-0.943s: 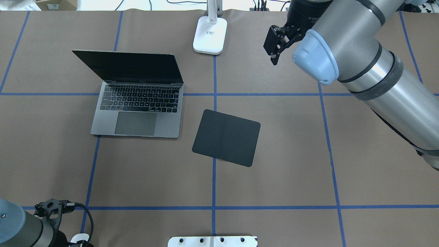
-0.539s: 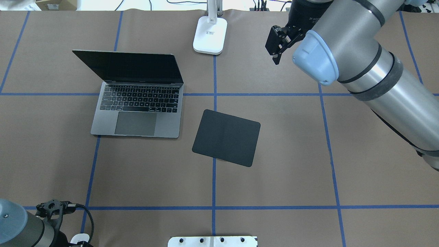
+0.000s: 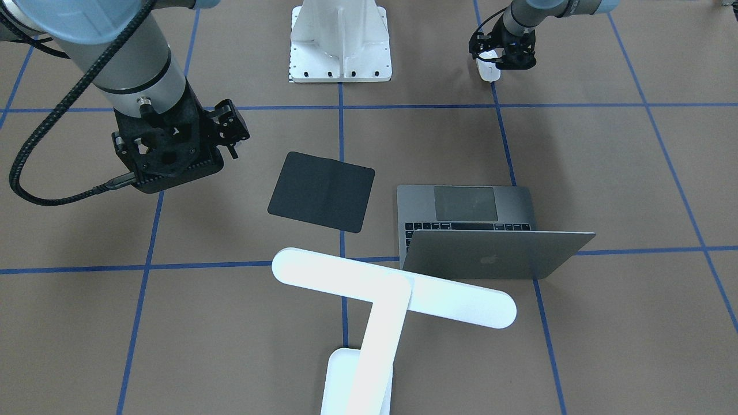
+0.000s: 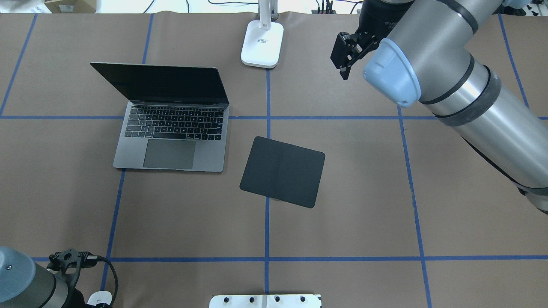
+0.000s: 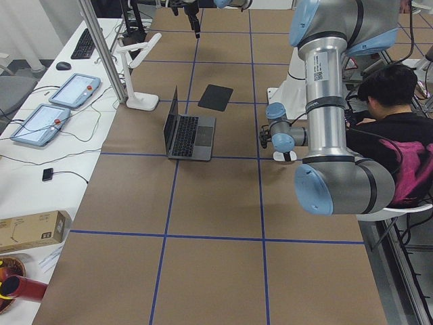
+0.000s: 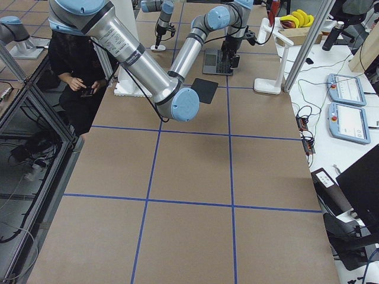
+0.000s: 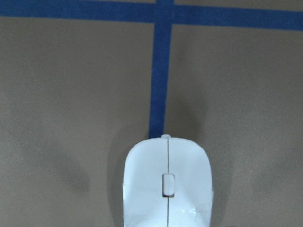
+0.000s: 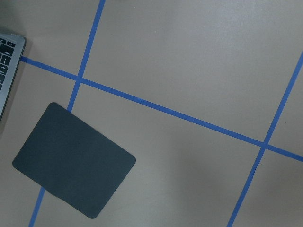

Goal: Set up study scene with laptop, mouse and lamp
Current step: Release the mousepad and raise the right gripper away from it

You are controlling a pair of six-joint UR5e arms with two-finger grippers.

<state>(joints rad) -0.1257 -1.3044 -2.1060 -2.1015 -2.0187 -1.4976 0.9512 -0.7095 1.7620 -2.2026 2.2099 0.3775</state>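
While the left arm (image 3: 522, 11) is hanging low at the robot's own edge of the surface (image 4: 342, 222), its jaws are sitting straight over the mouse (image 7: 166, 189). The mouse is lying flat on the brown paper with its nose on a blue tape line and a crossing farther ahead. In the wrist camera its white shell is filling the bottom middle of the picture, with the centre line and wheel pointing away. The picture is cutting off before the tips of the jaws, but the left jaws are spread open, not pinching the mouse. From across the table, black wrist hardware is crowding the mouse's rear half and only its front is peeking out.

The right arm (image 4: 462, 85) is hanging out over the far right part of the surface, with its jaws in the air, well away from everything. They are spread wide open.

The laptop (image 4: 171, 137) is standing open on the robot's left half, screen dark and keyboard toward the robot. Just to its right, a black pad (image 4: 282, 171) is lying skewed across a tape line. The lamp (image 3: 392, 288) is sitting at the far edge, its base standing on the middle tape line beyond the laptop's right corner. The mouse is lying well apart from all three. A white pedestal (image 3: 340, 40) is sitting at the middle of the robot's edge.
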